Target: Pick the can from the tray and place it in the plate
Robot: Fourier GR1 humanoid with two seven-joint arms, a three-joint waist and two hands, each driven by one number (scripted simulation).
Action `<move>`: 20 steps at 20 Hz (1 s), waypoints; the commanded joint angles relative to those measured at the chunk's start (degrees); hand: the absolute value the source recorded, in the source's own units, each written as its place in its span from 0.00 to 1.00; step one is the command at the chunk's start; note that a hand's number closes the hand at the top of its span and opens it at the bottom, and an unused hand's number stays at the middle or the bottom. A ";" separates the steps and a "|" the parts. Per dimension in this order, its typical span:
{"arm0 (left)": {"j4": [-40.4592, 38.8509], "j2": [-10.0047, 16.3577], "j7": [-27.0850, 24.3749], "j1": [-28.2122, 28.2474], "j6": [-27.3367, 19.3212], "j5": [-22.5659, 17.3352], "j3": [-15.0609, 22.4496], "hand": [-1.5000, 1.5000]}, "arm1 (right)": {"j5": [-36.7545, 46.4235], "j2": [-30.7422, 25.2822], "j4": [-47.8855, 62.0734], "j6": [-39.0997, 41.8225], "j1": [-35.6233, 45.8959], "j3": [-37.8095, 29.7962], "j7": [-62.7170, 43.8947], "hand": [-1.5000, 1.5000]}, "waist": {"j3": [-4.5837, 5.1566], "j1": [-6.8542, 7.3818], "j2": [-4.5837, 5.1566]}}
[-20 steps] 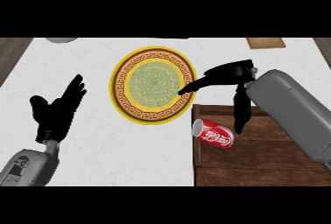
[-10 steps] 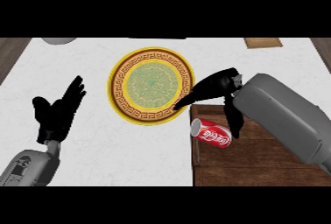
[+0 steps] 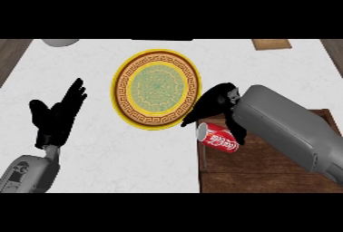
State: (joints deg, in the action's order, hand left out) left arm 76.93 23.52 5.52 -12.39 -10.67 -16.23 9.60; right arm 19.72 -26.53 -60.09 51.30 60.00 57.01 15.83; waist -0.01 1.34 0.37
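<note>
Can (image 3: pixel 219 138) just beside right hand (image 3: pixel 217 100)

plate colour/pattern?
Plate: yellow rim with a brown key-pattern band, green ornate centre. Head view, the only one.

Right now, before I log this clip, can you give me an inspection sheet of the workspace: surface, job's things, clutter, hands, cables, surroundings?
Surface: white counter, plain and even.
Job's things: the red can lies on its side at the left edge of the wooden tray. The yellow-rimmed patterned plate sits on the counter left of the tray, with no can in it yet.
Clutter: a grey object cut off at the far left, and a small wooden board at the far right.
Hands: the right hand is open just above the can, not curled round it. The left hand is open, resting at the left with fingers up.
Cables: nothing seen.
Surroundings: brown flooring beyond the counter's far corners.
</note>
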 commanded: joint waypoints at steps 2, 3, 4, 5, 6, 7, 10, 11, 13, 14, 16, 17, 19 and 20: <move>-0.90 -0.13 0.31 -0.10 0.31 1.31 -0.28 0.50 | 1.54 -0.16 0.60 8.02 2.25 2.09 7.66 0.00 | 0.02 -0.50 -0.17; 1.36 -1.74 0.40 1.73 -0.50 1.03 0.50 0.50 | 3.20 1.18 2.82 4.72 1.04 3.78 8.91 0.00 | 0.00 0.10 -0.06; 1.58 -1.48 0.58 1.84 -0.71 1.46 0.21 0.50 | 2.69 0.27 0.04 6.65 0.90 3.53 6.81 0.00 | 0.01 -0.52 -0.30; 3.32 -0.98 3.15 1.70 -1.84 2.12 0.33 0.50 | 2.62 1.53 0.08 5.43 -0.65 3.55 5.30 0.00 | -0.01 -0.56 -0.35; 0.81 -0.14 0.09 1.78 0.60 1.69 -0.82 0.50 | 3.08 3.37 1.67 5.43 0.63 3.85 5.24 0.00 | 0.02 -0.39 -0.19; -1.22 -1.36 -2.89 2.30 1.36 1.70 -1.13 0.50 | 3.89 4.05 4.13 4.62 1.00 3.32 5.04 0.00 | 0.04 -0.42 -0.11; -0.33 -2.68 0.34 1.14 -0.23 2.35 -0.83 0.50 | 7.05 0.70 1.98 1.37 -0.43 5.61 9.51 0.00 | 0.00 -0.70 -0.18; 0.49 -0.65 0.58 1.28 1.59 1.61 -2.29 0.50 | 6.96 3.09 2.29 1.48 -1.93 5.27 6.23 0.00 | 0.01 -0.74 -0.27; -1.41 -1.58 1.57 -1.48 0.94 2.04 -2.49 0.50 | 7.59 3.31 6.96 -0.24 1.35 5.02 11.66 0.00 | 0.00 -0.30 0.05; -1.73 -3.47 -0.98 0.13 0.31 3.48 -0.87 0.50 | 8.86 5.24 7.96 -0.56 1.29 6.67 10.78 0.00 | 0.02 -0.16 0.07; 4.04 -1.67 2.94 2.13 0.48 2.76 -1.38 0.50 | 10.60 4.36 8.28 -2.75 -0.48 7.76 11.52 0.00 | -0.02 -0.01 -0.14; 1.17 -2.71 2.20 0.85 0.55 2.74 -1.77 0.50 | 11.43 3.84 6.17 -3.35 -1.72 8.80 11.19 0.00 | 0.00 -0.57 -0.16; 6.37 -1.73 4.75 2.67 0.52 2.72 -1.03 0.50 | 10.73 3.01 4.85 -1.11 -1.02 9.50 11.41 0.00 | -0.02 -0.32 -0.39; 0.39 -0.99 -0.37 3.44 3.60 1.50 -3.20 0.50 | 11.03 2.91 3.27 -0.31 -1.09 10.82 10.87 0.00 | 0.05 -0.74 -0.25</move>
State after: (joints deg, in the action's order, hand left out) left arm 78.89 21.70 6.59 -10.08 -9.39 -13.74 7.89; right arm 29.29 -23.34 -56.76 44.68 59.66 65.28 21.42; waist 0.11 1.04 -0.41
